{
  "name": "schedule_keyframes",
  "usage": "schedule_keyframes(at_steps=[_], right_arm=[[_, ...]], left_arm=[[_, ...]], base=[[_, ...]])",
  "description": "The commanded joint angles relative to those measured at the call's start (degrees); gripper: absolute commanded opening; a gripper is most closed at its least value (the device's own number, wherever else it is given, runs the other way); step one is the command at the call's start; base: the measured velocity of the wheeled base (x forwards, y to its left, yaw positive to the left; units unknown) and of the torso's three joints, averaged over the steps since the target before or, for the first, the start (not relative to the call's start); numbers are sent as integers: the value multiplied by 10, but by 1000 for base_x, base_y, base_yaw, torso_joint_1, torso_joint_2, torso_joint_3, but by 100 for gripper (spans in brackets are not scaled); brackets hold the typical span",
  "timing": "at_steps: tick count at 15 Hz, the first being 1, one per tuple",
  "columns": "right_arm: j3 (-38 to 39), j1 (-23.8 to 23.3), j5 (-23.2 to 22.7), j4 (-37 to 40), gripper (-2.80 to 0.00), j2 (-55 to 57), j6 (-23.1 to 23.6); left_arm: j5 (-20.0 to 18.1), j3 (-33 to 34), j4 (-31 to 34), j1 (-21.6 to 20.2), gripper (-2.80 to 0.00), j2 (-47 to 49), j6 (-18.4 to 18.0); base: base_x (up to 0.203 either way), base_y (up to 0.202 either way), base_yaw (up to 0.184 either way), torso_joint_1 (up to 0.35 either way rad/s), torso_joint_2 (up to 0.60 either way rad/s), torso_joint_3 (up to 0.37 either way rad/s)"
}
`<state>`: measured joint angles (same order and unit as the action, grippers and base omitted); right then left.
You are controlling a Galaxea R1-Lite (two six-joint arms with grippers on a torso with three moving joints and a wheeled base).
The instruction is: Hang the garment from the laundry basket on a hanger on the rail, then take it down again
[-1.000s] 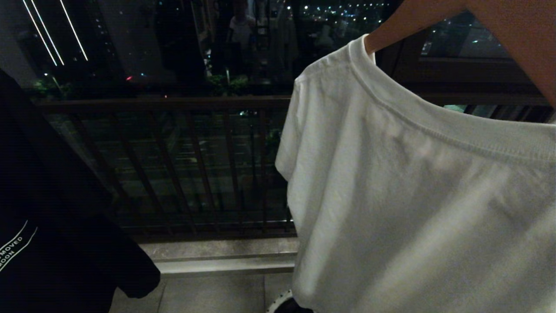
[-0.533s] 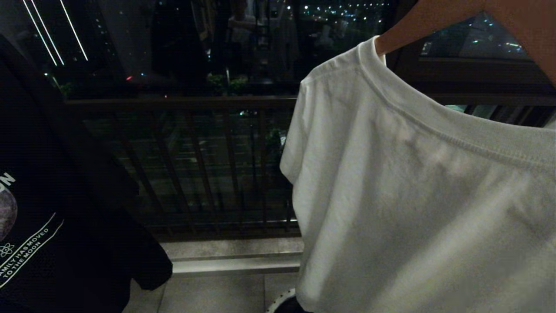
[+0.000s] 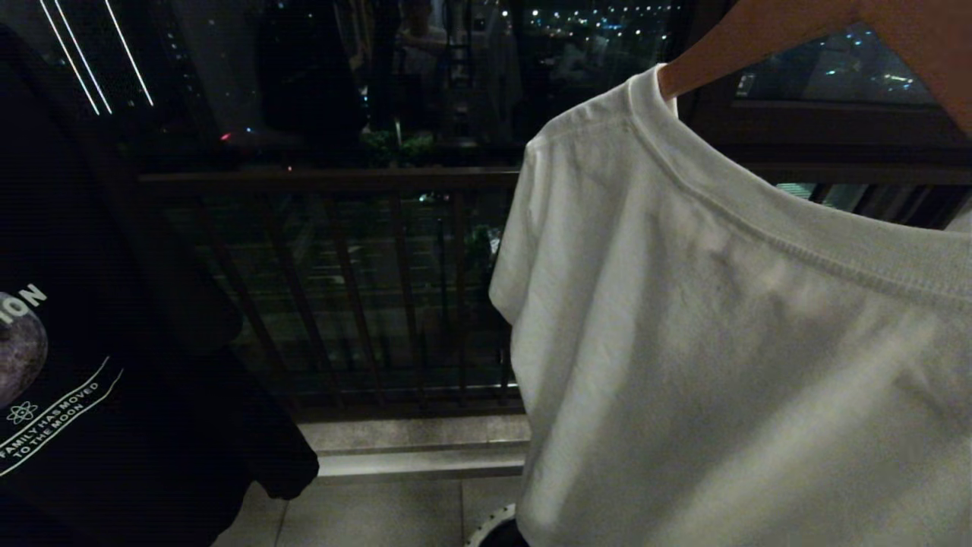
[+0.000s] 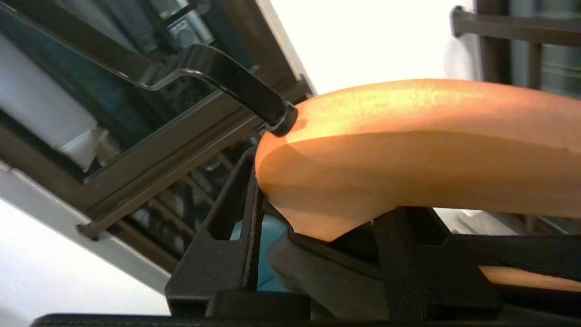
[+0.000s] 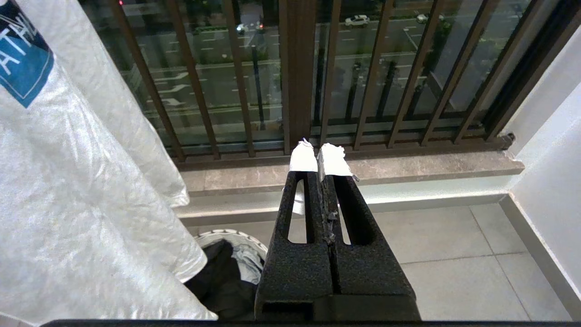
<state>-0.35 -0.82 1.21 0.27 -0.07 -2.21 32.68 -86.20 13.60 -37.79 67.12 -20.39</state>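
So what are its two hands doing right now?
Left gripper: closed on the wooden hanger carrying the black T-shirt.
Right gripper: shut, empty, parked above the laundry basket.

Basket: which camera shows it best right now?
Right wrist view: the basket shows its pale rim and the dark clothes inside, beneath the white shirt. Head view catches only a sliver of rim. Left wrist view shows none.

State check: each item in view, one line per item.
white T-shirt: on a wooden hanger
black T-shirt's wooden hanger: gripped by left gripper
right gripper: shut, empty
black T-shirt: hanging at left
laundry basket: on floor, clothes inside
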Motion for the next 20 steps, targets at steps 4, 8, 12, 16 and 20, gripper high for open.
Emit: schedule_keyframes(at_steps=[4, 8, 12, 16, 20], right_arm=[[0, -1, 0, 0, -280, 1, -1], [0, 0, 0, 0, -280, 0, -1], [0, 0, 0, 0, -280, 1, 0], [0, 0, 0, 0, -280, 1, -1], [0, 0, 0, 0, -280, 1, -1]], left_arm=[[40, -3, -1, 47, -280, 14, 0], [116, -3, -70, 82, -280, 43, -2], [177, 1, -75, 112, -280, 44, -1], [180, 19, -75, 116, -280, 30, -1], [184, 23, -75, 129, -280, 29, -1]], base=[[0, 0, 0, 0, 0, 0], [0, 0, 0, 0, 0, 0], [0, 0, 0, 0, 0, 0], [0, 0, 0, 0, 0, 0], [0, 0, 0, 0, 0, 0]])
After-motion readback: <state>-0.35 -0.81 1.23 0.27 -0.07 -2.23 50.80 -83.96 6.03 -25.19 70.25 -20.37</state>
